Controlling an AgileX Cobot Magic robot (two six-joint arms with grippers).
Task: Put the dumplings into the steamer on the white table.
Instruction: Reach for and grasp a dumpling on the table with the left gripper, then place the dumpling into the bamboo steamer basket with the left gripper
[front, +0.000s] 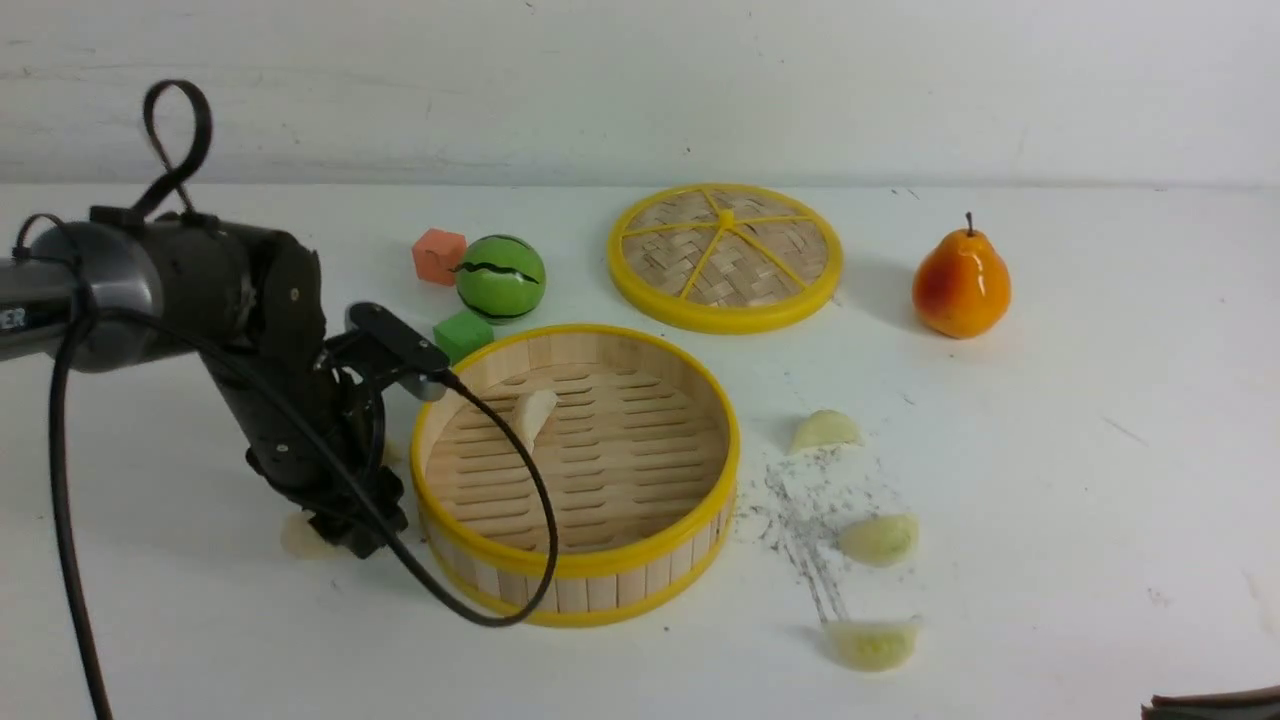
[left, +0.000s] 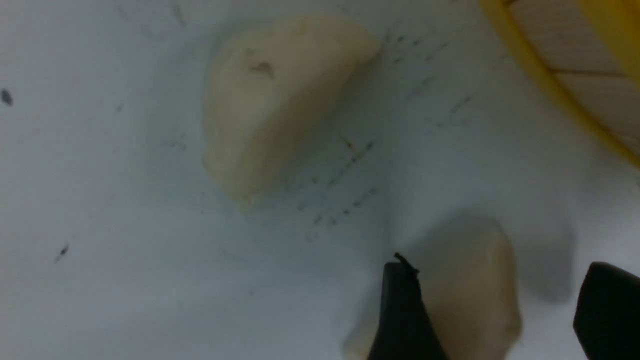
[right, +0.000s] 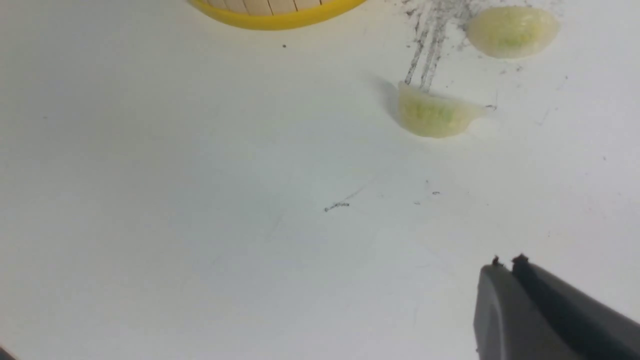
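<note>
Left gripper (left: 500, 272): jaws apart, down at the table (left: 125, 250), just beside the steamer (front: 600, 592).
Between the left jaws: a cream dumpling (left: 475, 300) lies on the table. In the wrist view one jaw overlaps its edge, and the other stands clear with bare table between.
Ahead of the left jaws: a second cream dumpling (left: 270, 110) lies flat on the table, outside the grip and apart from the first.
Off to one side of the left jaws: the steamer's yellow rim and strip wall, close by.
Inside the steamer: a third cream dumpling (front: 533, 415), propped on the slats near the side where the left gripper works.
Right gripper (right: 506, 262): jaws pressed together, holding nothing, over bare table.
Ahead of the right jaws: the nearer green dumpling (right: 432, 115) lies at the end of a grey scuff, and a farther green dumpling (right: 512, 30) lies beyond it. Both are well apart from the tips.
Further beyond: the last green dumpling (front: 825, 430) lies on the table just outside the steamer.
Behind the steamer: the lid (front: 725, 255) lies flat, with a pear (front: 960, 280) farther off.
</note>
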